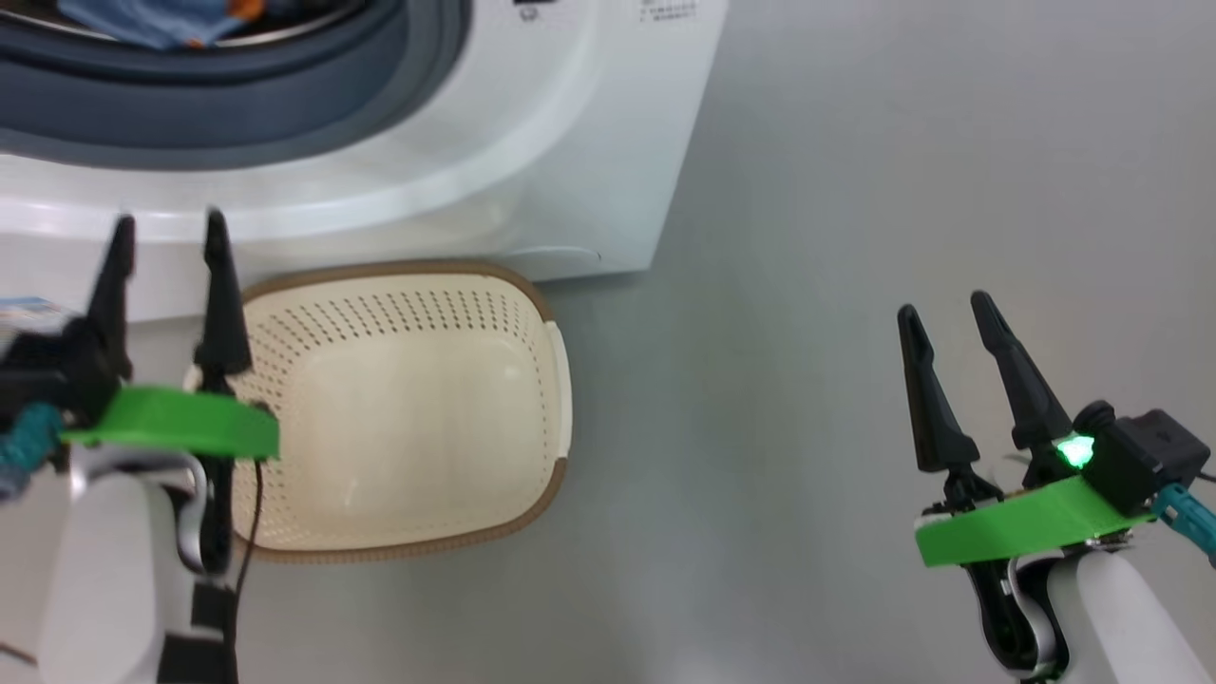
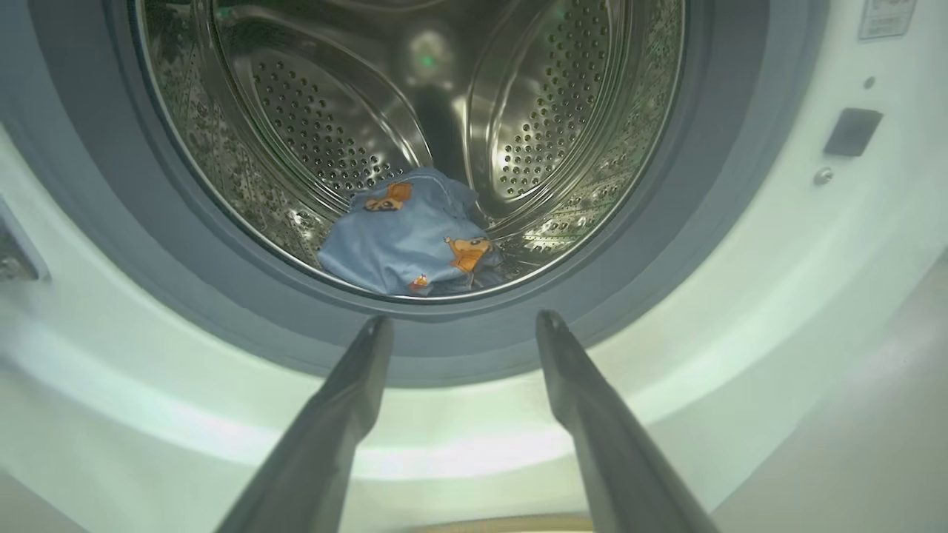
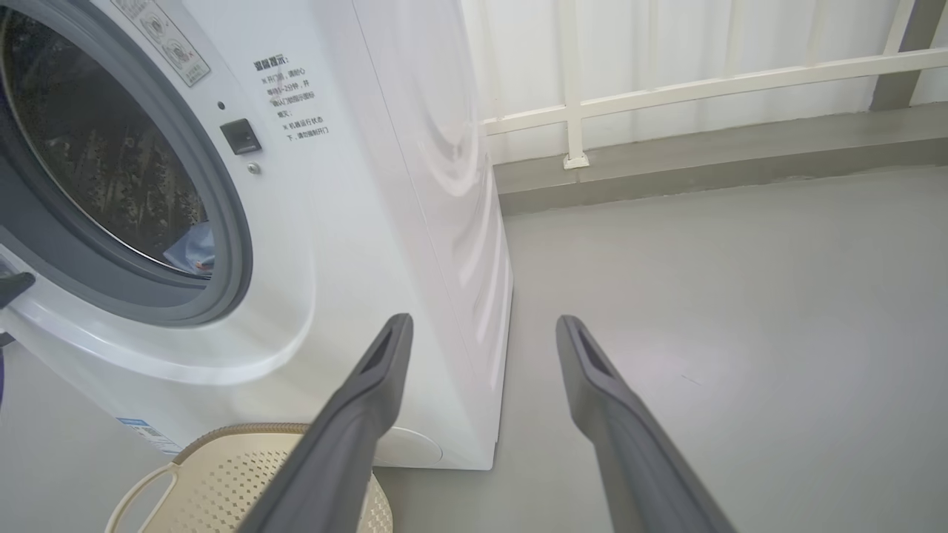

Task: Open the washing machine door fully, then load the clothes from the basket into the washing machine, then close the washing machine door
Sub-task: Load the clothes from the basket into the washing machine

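Clothes (image 2: 411, 240), light blue with orange figures, lie in the steel drum (image 2: 318, 126) straight ahead of your left gripper (image 2: 463, 322), beyond its tips and past the grey gasket (image 2: 133, 207). Both sets of jaws stand wide apart, holding nothing. Your right gripper (image 3: 483, 322) points at the floor (image 3: 703, 296) beside the washing machine (image 3: 355, 222). Expect the fabric to be light, limp and quick to snag. If it needs pushing deeper, pinch a raised fold on top of the heap.

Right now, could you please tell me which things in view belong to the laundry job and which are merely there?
Job: washing machine, blue clothes in its drum, empty basket.
Not the job: white railing, grey floor.
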You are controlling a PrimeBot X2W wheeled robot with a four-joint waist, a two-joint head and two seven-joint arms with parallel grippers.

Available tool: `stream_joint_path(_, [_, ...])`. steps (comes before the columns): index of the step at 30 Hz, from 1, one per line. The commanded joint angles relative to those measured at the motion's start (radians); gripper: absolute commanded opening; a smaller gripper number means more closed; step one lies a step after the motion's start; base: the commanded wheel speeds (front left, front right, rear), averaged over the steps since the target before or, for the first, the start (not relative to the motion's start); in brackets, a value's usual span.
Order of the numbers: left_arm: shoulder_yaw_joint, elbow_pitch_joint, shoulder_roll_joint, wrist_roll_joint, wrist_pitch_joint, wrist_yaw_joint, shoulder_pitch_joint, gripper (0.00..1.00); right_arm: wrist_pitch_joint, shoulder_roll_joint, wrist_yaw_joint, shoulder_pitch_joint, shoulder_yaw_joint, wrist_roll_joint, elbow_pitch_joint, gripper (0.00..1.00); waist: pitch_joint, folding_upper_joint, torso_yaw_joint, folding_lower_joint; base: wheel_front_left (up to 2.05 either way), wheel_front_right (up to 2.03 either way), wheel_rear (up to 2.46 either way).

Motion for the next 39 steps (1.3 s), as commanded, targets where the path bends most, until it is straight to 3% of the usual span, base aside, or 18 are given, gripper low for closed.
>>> stream_joint_path(1, [0.017, -0.037, 0.027, 0.007, -0.005, 0.000, 0.045, 1.00, -0.005, -0.014, 0.006, 0.031, 0.011, -0.008, -0.016, 1.00, -0.055, 0.0000, 0.026, 0.0000, 0.00, 0.00, 0.00])
stream_joint_path(16, [-0.024, -0.123, 0.004, 0.004, -0.005, 0.000, 0.282, 1.00, -0.005, -0.039, 0.006, 0.152, -0.013, -0.006, -0.001, 1.00, -0.228, 0.0000, 0.079, 0.0000, 0.00, 0.00, 0.00])
stream_joint_path(39, [0.001, -0.238, -0.026, 0.000, -0.005, 0.000, 0.516, 1.00, -0.005, -0.036, 0.006, 0.267, -0.033, -0.001, -0.003, 1.00, -0.356, 0.0000, 0.078, 0.0000, 0.00, 0.00, 0.00])
